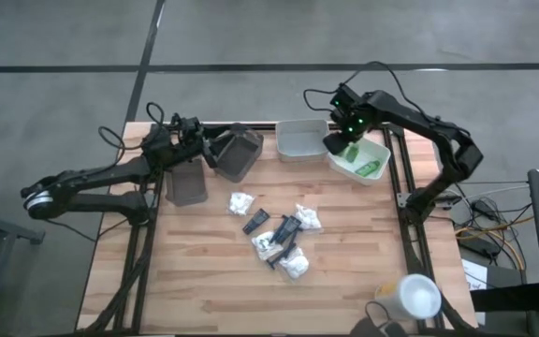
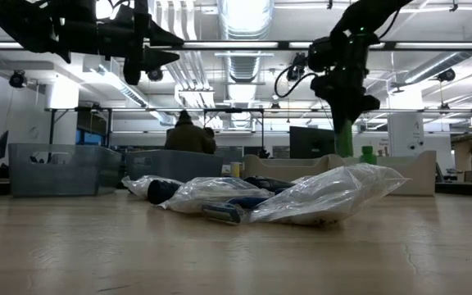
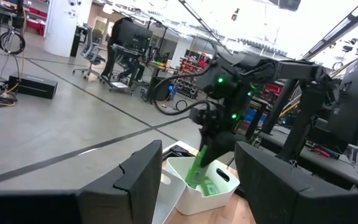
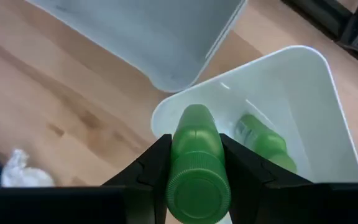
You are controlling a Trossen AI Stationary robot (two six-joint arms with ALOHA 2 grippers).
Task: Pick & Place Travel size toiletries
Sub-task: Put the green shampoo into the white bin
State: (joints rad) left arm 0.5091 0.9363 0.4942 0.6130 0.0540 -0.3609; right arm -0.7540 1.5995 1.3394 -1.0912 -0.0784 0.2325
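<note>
Right pincer (image 4: 194,180) grips a green bottle (image 4: 196,158) above the white tray (image 4: 303,93), which holds another green bottle (image 4: 263,140). Left pincer (image 1: 215,148) hangs open over a dark grey tray (image 1: 237,154). Remaining toiletries (image 1: 279,239) lie mid-bench (image 1: 195,281).

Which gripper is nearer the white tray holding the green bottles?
Right. The right gripper hangs over the white tray, shut on a green bottle. The left gripper is open, across the table by the dark trays.
</note>
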